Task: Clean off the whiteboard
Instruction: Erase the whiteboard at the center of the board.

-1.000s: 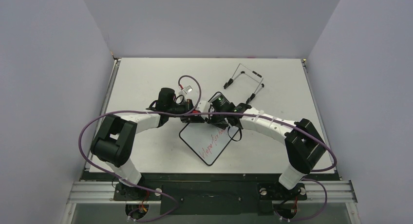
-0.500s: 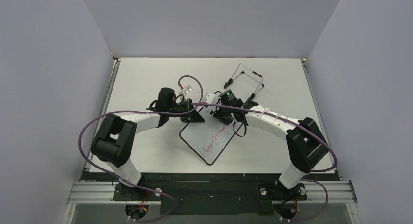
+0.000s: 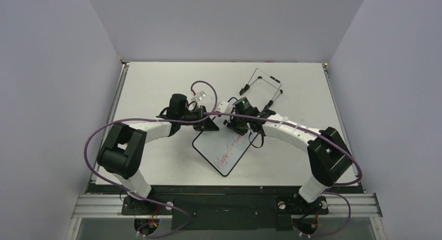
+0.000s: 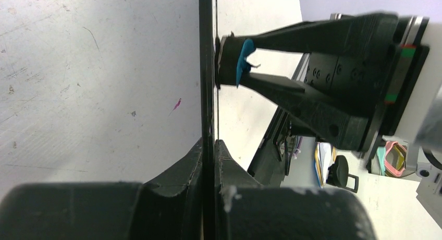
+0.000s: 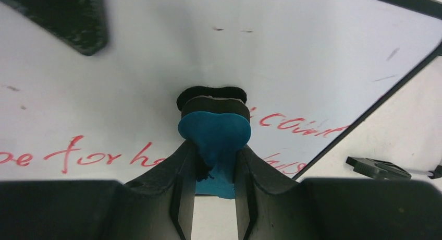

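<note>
The whiteboard (image 3: 218, 152) lies turned diagonally at the table's middle, with red handwriting (image 3: 229, 147) across its right half. My left gripper (image 3: 207, 126) is shut on its far-left rim. In the left wrist view the board (image 4: 208, 68) shows edge-on between the jaws of the left gripper (image 4: 209, 148). My right gripper (image 5: 215, 154) is shut on a blue eraser (image 5: 215, 126), whose black felt presses on the whiteboard (image 5: 271, 47) just above the red words (image 5: 78, 155). From above, the right gripper (image 3: 241, 129) sits over the board's far-right part.
A thin wire easel stand (image 3: 263, 86) lies behind the right arm, and one of its black feet (image 5: 376, 168) shows beside the board's edge. Purple cables loop from both arms. Grey walls close in the table on three sides.
The right gripper with the eraser swept right and away across the board's top, then came back slightly toward the writing. The left gripper and the board stayed put.
</note>
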